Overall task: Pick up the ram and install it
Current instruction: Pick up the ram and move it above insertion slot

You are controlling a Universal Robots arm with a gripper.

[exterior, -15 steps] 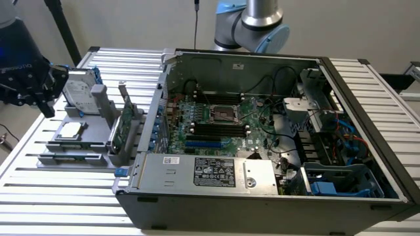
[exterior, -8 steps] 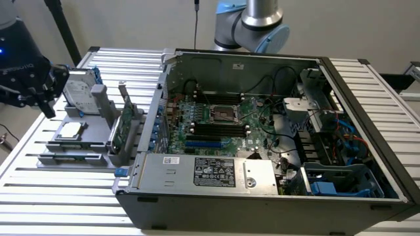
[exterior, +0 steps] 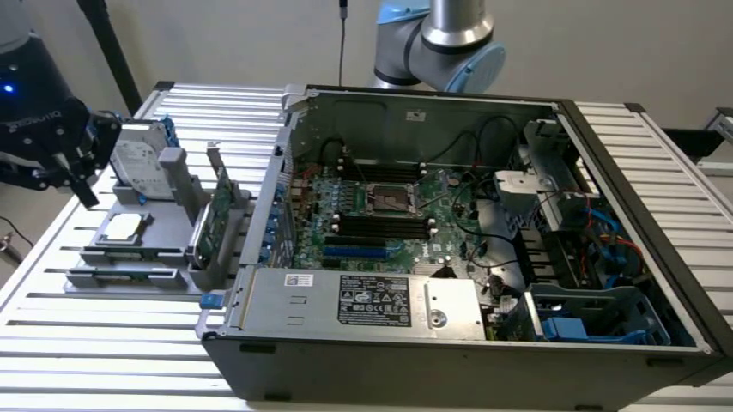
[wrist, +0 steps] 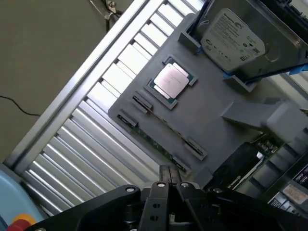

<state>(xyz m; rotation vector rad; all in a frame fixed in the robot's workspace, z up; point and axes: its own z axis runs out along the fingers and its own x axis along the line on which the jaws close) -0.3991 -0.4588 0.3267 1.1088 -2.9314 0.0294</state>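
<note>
Grey tray (wrist: 211, 122) | ram (wrist: 156, 143) lies along its edge, slatted table (wrist: 120, 77) beside | fingers (wrist: 166, 175) pressed together, empty, near ram's end

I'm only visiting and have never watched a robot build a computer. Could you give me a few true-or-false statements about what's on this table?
1. The ram sits in the gray tray beside the computer case. True.
2. The gripper has lifted the ram clear of the tray. False: the ram lies in its slot in the tray, and the gripper hangs above it.
3. The computer case lies open, with the motherboard in sight. True.
4. The silver processor chip lies inside the computer case. False: it lies on the tray, between the hard drive and the ram.
</note>
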